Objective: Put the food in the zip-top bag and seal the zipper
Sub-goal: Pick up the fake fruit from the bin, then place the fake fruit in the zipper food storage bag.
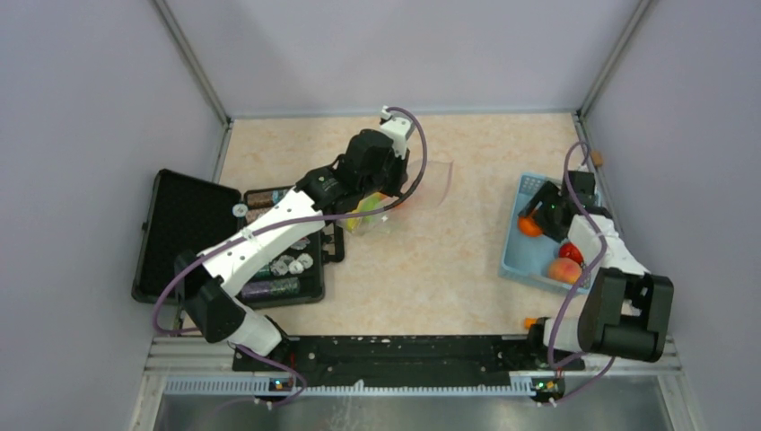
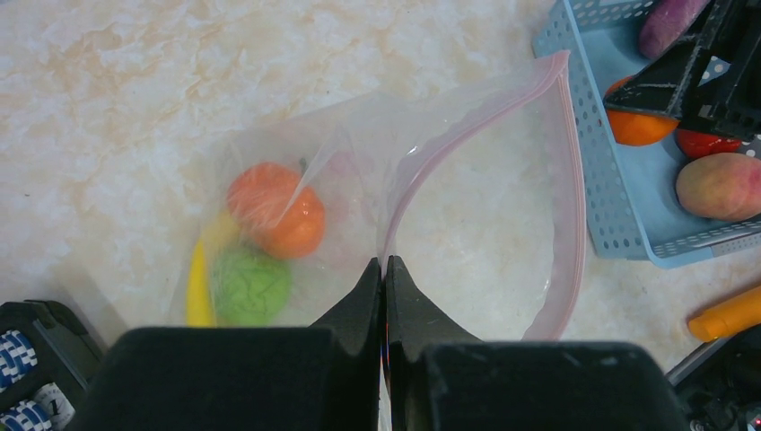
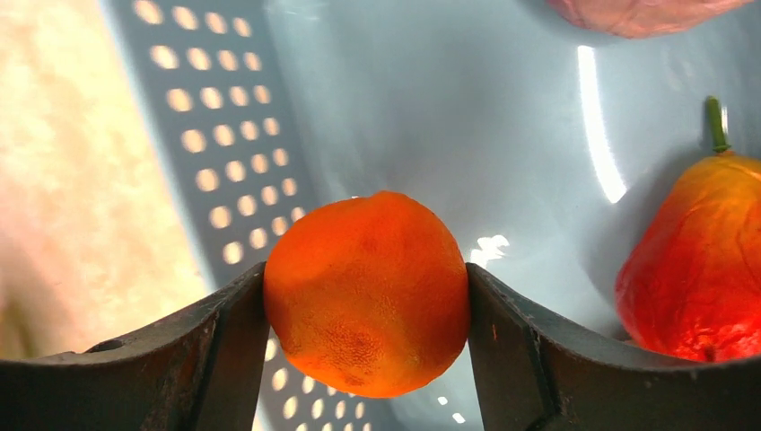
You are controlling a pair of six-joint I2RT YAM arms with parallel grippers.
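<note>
in the basket point(image 1: 519, 256), gripping the orange point(image 3: 366, 292) squarely with the right gripper point(image 3: 366, 283), pinching the bag point(image 2: 476, 224) open with the left gripper point(image 2: 384, 268); lift straight up before swinging over.

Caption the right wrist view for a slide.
Right gripper clamps an orange in the blue basket, red fruit alongside.

the bag point(image 2: 467, 215) is thin clear plastic, crinkled and shiny where light catches it. the orange point(image 3: 368, 292) has a finely pebbled skin with a dull sheen. the basket point(image 3: 449, 108) is smooth, glossy plastic, and the table point(image 2: 179, 72) looks like smooth marbled stone.
</note>
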